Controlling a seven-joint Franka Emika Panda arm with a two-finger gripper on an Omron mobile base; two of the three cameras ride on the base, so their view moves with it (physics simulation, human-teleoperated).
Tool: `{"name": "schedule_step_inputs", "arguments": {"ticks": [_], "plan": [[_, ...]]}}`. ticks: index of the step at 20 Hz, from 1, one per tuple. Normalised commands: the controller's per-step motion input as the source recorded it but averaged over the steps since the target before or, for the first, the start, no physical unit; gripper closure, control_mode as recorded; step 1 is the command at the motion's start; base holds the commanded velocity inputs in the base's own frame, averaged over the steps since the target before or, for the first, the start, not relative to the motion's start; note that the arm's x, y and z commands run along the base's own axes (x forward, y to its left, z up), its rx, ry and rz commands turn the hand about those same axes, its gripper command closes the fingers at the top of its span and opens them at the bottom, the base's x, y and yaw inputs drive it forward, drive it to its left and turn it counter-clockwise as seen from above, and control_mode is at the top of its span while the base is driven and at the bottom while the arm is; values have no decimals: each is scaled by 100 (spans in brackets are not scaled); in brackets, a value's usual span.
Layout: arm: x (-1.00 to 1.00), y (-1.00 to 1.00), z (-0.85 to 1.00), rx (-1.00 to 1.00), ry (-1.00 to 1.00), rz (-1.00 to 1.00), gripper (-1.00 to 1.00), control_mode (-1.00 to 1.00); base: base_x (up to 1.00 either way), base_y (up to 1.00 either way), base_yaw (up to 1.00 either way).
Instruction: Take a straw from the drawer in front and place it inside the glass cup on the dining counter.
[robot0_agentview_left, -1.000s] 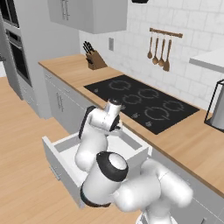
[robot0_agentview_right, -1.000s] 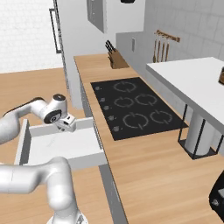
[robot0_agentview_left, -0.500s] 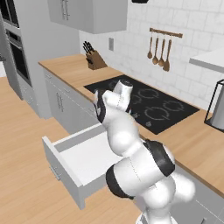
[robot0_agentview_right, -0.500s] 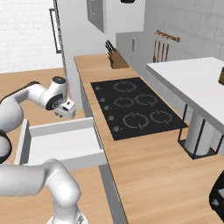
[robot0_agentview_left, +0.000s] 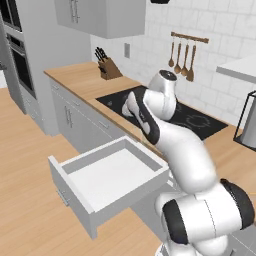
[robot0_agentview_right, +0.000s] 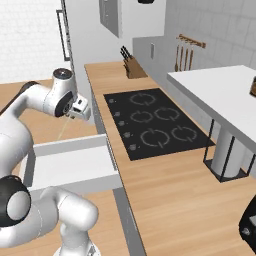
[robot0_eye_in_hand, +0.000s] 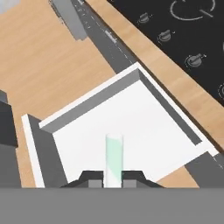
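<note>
**Arm lifts out of the drawer with the straw**

A second ago the hand (robot0_agentview_right: 80, 107) was down inside the drawer (robot0_agentview_left: 107, 177). It has since risen clear and now hangs above the drawer's rear edge, near the table's front edge, with the straw (robot0_eye_in_hand: 113, 159) pinched between its fingertips and slanting down towards the floor.

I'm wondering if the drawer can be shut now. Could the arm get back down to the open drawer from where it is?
Probably yes. The gripper, shut on the straw, hangs right above the open drawer with nothing between them. The held straw would get in the way of pushing it, though.
</note>
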Motion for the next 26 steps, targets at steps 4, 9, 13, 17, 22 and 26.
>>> {"name": "schedule_step_inputs", "arguments": {"ticks": [4, 9, 13, 17, 22, 26], "plan": [[-13, -69, 100, -8, -8, 0, 100, -100, 0, 0, 0], [-4, -72, 69, -7, 0, 0, 100, -100, 0, 0, 0], [-7, -59, 3, -12, 0, 0, 100, -100, 0, 0, 0], [-16, -46, 0, -12, -3, 0, 100, -100, 0, 0, 0], [-7, -6, -2, -8, -1, 0, 100, -100, 0, 0, 0], [-12, 0, 0, -1, 0, 0, 100, 100, -75, 0, 0]]}}
